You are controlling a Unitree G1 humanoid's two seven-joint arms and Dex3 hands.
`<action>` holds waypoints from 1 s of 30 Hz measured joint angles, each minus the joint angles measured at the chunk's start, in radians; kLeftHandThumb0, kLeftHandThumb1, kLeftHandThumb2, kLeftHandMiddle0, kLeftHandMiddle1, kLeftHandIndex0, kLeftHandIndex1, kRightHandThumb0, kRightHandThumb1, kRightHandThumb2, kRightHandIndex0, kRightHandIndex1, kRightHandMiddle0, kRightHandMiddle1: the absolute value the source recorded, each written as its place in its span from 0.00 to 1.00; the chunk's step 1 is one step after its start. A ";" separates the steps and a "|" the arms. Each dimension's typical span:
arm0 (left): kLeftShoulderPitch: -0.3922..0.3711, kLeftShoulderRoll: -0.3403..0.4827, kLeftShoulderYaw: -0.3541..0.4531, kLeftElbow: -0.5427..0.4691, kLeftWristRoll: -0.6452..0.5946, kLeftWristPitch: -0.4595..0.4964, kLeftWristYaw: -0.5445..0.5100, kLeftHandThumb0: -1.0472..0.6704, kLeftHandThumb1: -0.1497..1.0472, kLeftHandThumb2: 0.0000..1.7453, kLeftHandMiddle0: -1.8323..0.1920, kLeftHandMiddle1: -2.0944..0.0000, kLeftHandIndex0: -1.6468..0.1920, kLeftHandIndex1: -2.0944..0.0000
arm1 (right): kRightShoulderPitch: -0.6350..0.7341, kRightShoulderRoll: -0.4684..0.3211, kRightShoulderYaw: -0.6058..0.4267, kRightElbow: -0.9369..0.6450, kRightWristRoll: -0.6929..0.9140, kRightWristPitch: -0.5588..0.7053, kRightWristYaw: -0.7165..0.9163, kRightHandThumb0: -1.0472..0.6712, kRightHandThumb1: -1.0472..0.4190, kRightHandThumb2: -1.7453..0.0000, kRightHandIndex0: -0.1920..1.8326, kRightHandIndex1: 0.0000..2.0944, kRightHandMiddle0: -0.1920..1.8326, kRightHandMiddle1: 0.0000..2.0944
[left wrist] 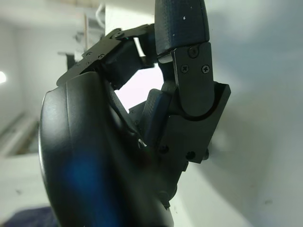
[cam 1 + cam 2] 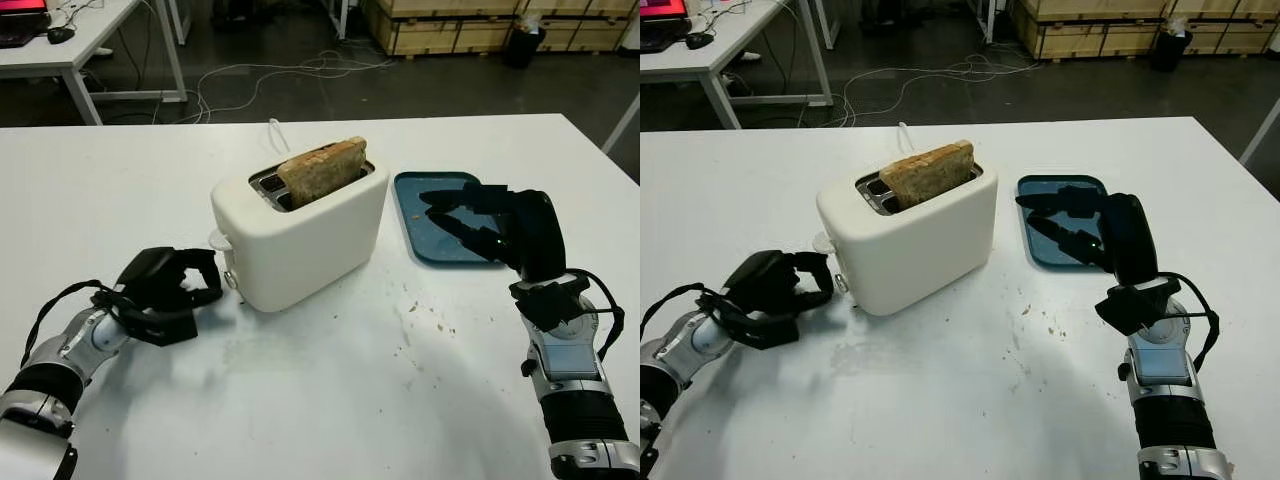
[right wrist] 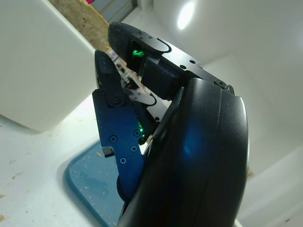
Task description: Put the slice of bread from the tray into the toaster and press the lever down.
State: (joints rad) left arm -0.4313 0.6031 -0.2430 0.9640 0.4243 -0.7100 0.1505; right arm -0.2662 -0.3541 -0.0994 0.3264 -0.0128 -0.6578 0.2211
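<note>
While the slice of bread (image 2: 322, 170) stands in the toaster (image 2: 300, 235), my left robot hand (image 2: 170, 282) sits curled and empty at its lever (image 2: 220, 242); my right robot hand (image 2: 480, 225) hovers open above the blue tray (image 2: 425, 190) on the table (image 2: 330, 400).

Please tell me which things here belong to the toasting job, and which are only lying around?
Part of the job:
- brown slice of bread, standing in the slot
- white plastic toaster
- blue flat tray
- left hand, curled beside the lever end
- right hand, open over the tray

Lying about:
- crumbs on the white table
- cables on the floor
</note>
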 measured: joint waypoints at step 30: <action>0.080 0.088 0.246 -0.529 -0.178 0.022 -0.318 0.00 0.89 0.30 0.13 0.17 0.44 0.18 | -0.001 0.003 0.001 0.000 0.001 0.005 0.009 0.47 0.09 0.97 0.51 0.42 0.65 0.00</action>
State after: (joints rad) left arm -0.3515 0.6909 0.0033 0.4355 0.2463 -0.6877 -0.1677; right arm -0.2670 -0.3507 -0.0983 0.3263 -0.0122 -0.6531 0.2300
